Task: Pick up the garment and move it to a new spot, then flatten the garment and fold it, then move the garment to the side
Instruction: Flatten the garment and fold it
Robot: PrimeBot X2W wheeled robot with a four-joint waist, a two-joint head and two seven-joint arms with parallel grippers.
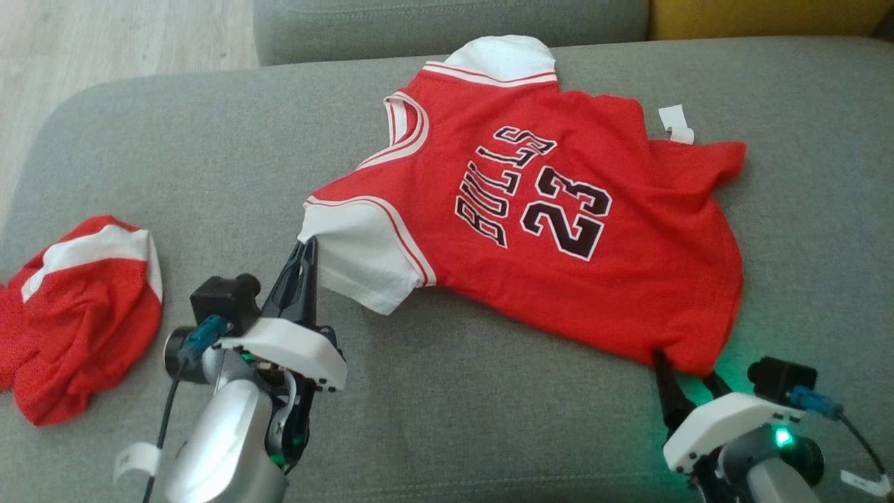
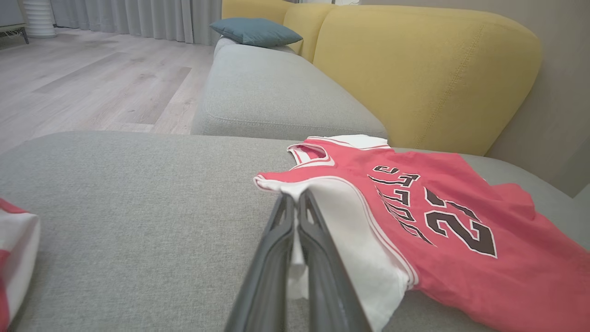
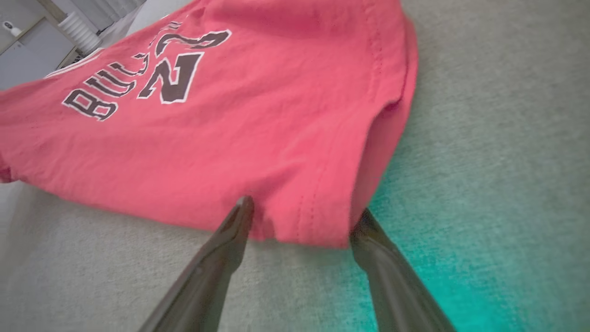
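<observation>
since the red jersey (image 1: 559,230) lies face up on the grey cushion (image 1: 209,161) with its long axis running across the robot, collar toward the robot's left and hem toward its right, each arm has one end of the near edge straight ahead of it. left gripper (image 1: 306,244) has its fingers pressed together on the near white sleeve (image 1: 363,258); from the left wrist a fold of white cloth shows pinched between them. right gripper (image 3: 303,210) stands with its fingers apart, one on either side of the near hem corner (image 3: 318,230), tips touching or almost touching the cloth, nothing clamped yet. so the left arm already has its end and the right arm looks about to take the other; once both hold, the near edge could be lifted and carried away from the robot toward the far edge, which i judge to be the fold in hand.

the jersey is thin, soft knit with a fine mesh look, mostly flat but rippled near the hem and bunched at the far right corner, where a small white tag (image 1: 676,124) sticks out. black lettering edged in white reads "bulls" and "23". the cushion is a coarse woven fabric with rounded edges. well apart to the left sits a crumpled red and white cloth (image 1: 84,307).
</observation>
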